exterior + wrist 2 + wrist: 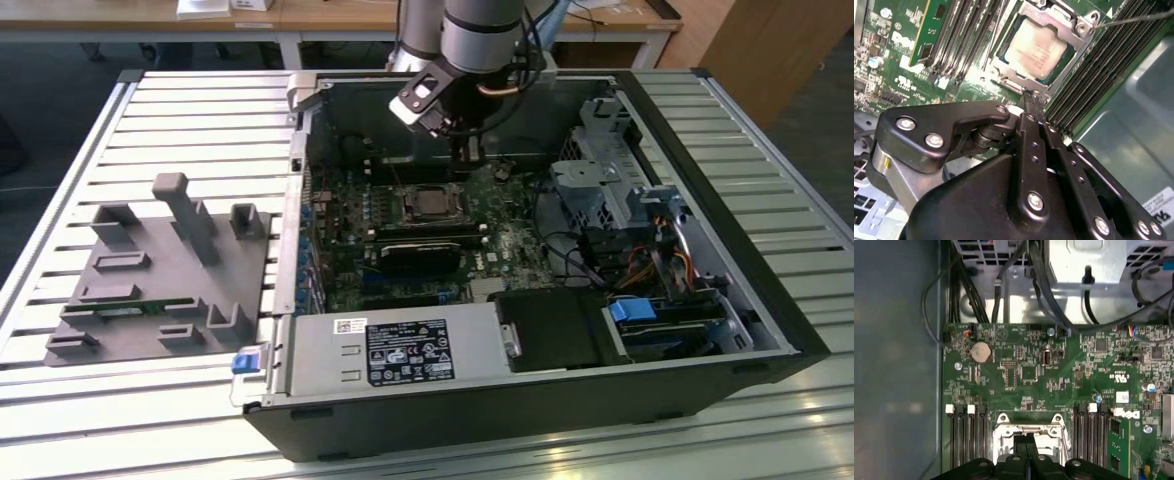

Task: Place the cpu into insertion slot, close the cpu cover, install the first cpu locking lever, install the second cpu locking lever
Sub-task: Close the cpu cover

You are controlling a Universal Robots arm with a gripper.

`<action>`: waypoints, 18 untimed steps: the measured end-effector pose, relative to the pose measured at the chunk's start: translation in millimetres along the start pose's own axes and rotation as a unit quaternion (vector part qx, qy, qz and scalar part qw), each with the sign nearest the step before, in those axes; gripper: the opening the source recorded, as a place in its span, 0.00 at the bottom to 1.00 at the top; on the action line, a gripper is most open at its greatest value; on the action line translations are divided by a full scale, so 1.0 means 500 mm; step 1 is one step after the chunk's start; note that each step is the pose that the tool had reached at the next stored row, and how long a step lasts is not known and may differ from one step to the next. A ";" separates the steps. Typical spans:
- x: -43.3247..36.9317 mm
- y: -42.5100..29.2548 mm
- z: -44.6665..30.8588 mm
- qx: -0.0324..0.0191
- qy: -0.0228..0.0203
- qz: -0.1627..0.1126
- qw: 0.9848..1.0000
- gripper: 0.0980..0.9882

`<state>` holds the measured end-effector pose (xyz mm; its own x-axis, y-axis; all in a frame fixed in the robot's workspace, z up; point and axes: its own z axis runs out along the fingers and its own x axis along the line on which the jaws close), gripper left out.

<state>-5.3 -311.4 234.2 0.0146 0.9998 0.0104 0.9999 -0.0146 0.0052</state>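
Spotted silvery-grey cpu (1036, 47) seated flat in the insertion slot (430, 203), cpu cover (1056, 17) lying around it. Found end effector (1031, 100) pinched together, empty, tips just beside the cover's edge, arm (474, 30) angled down.

slatted table (200, 110), computer case (534, 412), grey fixture (140, 278)

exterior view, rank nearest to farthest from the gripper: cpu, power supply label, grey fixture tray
1. cpu, just beside the gripper.
2. power supply label, near edge of the case.
3. grey fixture tray, outside the case, the exterior view's left.
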 end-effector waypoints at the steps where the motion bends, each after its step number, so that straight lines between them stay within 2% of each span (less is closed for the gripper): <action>1: 0.000 -0.002 0.003 0.000 0.000 0.000 1.000 0.01; 6: 0.000 -0.023 0.019 0.000 0.000 0.000 1.000 0.01; 10: -0.001 -0.031 0.024 0.000 0.000 0.000 1.000 0.01; 14: -0.001 -0.053 0.033 0.000 0.000 0.000 1.000 0.01; 18: -0.001 -0.066 0.039 0.000 0.000 0.000 1.000 0.01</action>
<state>-38.3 -311.4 214.4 0.0145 0.9998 0.0103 0.9999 -0.0145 0.0052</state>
